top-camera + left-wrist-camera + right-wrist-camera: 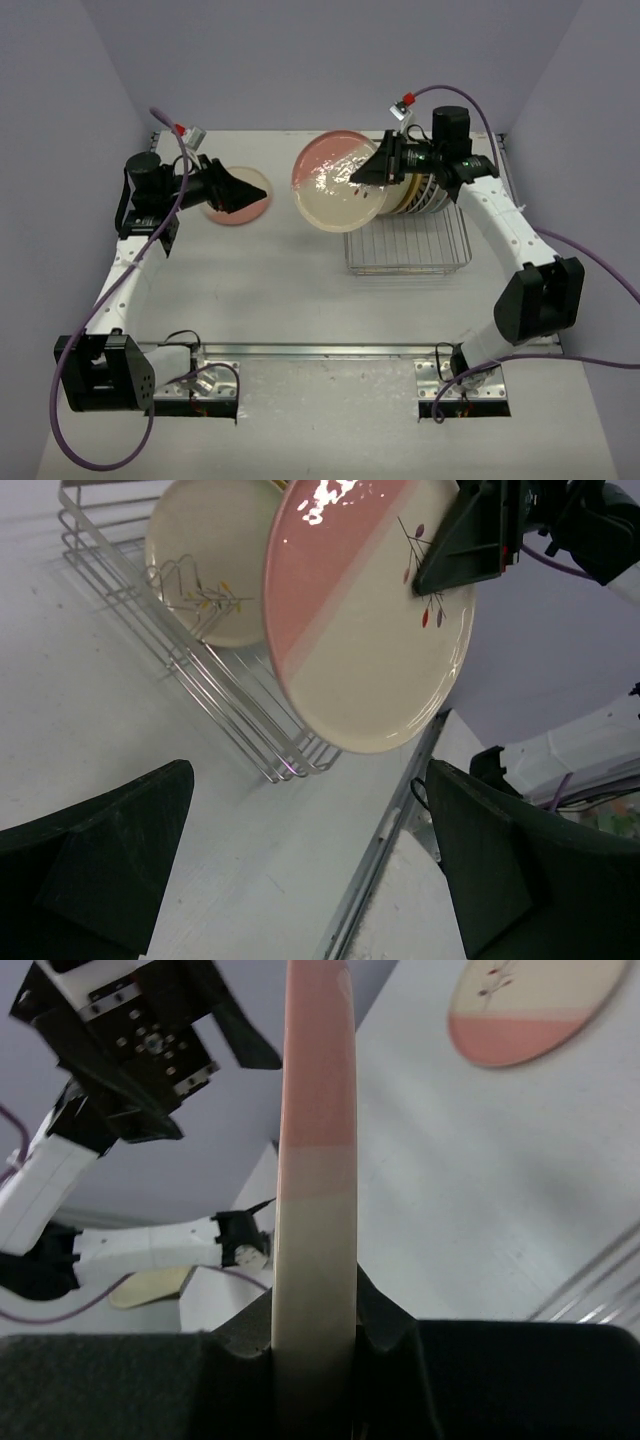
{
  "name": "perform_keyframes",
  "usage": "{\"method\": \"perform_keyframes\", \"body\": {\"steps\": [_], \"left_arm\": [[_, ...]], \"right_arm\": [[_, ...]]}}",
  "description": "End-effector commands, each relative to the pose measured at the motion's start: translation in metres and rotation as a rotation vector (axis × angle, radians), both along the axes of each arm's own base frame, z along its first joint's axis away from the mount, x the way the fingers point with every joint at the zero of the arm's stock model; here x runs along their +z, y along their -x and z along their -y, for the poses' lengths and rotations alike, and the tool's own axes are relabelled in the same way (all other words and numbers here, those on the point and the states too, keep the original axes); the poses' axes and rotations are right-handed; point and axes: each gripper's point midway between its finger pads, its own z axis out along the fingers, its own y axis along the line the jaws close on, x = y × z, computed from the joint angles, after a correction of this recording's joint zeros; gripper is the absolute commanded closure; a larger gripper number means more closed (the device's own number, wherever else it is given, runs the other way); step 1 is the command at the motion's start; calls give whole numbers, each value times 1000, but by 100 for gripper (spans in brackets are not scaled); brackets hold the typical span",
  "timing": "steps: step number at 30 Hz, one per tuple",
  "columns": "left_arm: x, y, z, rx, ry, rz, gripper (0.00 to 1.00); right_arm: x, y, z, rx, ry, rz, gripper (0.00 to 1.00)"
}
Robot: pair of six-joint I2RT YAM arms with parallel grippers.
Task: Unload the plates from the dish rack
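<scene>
- The right jaws are clamped on the rim of the held plate (335,185); in the right wrist view the rim is seen wedged in the notch between them.
- The held plate is carried face up, slightly tilted, clear of the desk (280,290). It extends leftward from the right jaws, outside the rack (405,248).
- One half of its face is pink and the other cream. Small twig marks are printed close to where it is gripped.
- The other plates (420,190) are stood on edge in the rack, directly behind and below the right jaws. A cream one with a yellow sprig is seen in the left wrist view.
- The left jaws are spread wide apart, and nothing is held between them.
- They are pointed toward the held plate, which is ahead of them and not touched by them.
- A flat plate (237,197), pink and cream, is laid face up on the desk just beneath the left jaws, well apart from the rack.
</scene>
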Motion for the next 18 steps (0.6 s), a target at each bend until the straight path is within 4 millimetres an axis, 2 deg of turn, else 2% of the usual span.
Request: {"method": "perform_keyframes", "body": {"steps": [1,5,8,9,11,15,18], "left_arm": [[-8,12,16,-104,15,-19,2],[-19,18,31,-167,6,-52,3],[-22,26,43,-221,3,-55,7],[-23,30,47,-247,4,-56,11],[-24,34,50,-279,8,-61,28],[-28,41,53,-322,50,-96,50],[-21,46,55,-348,92,-97,66]], "right_arm": [[72,57,-31,284,-164,240,100],[64,75,-48,357,-160,238,100],[57,80,-55,384,-157,221,100],[55,82,-58,395,-156,218,100],[51,85,-62,418,-158,207,100],[44,83,-66,425,-156,186,100],[38,81,-67,425,-153,167,100]]}}
